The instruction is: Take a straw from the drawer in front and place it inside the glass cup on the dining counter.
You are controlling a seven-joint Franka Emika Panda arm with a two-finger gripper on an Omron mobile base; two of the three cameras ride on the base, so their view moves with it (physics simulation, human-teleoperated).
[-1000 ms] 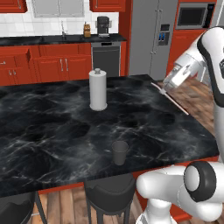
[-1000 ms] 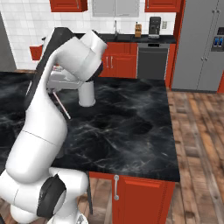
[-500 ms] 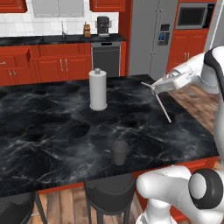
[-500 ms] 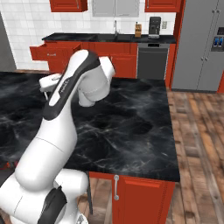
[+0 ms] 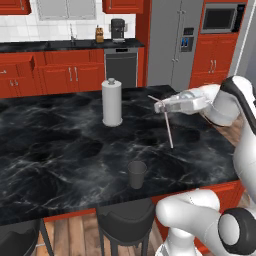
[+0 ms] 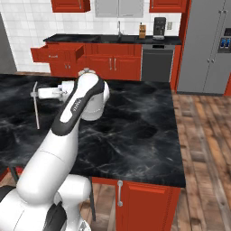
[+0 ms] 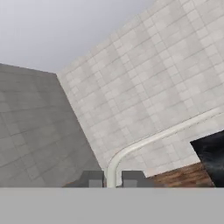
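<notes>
My gripper (image 5: 160,106) is shut on the straw (image 5: 168,127), holding it near its bent top. The thin pale straw hangs almost upright over the dining counter (image 5: 60,155), its lower end high above the black marble. The glass cup (image 5: 136,174), small and dark grey, stands near the counter's front edge, left of and nearer than the straw. In the right base view the gripper (image 6: 35,94) holds the straw (image 6: 37,113) at the far left. In the hand view the straw (image 7: 144,141) curves up from between the finger tips (image 7: 92,178). The drawer (image 6: 58,52) stands open at the back wall.
A tall white paper-towel roll (image 5: 112,102) stands on the counter to the left of the gripper and farther back. Dark round stools (image 5: 125,217) sit under the front edge. A dishwasher (image 5: 122,67) and a steel fridge (image 5: 175,42) line the back.
The arm has swung left over the counter with the straw still gripped. The straw has turned from slanting to nearly upright and is closer to the cup.
</notes>
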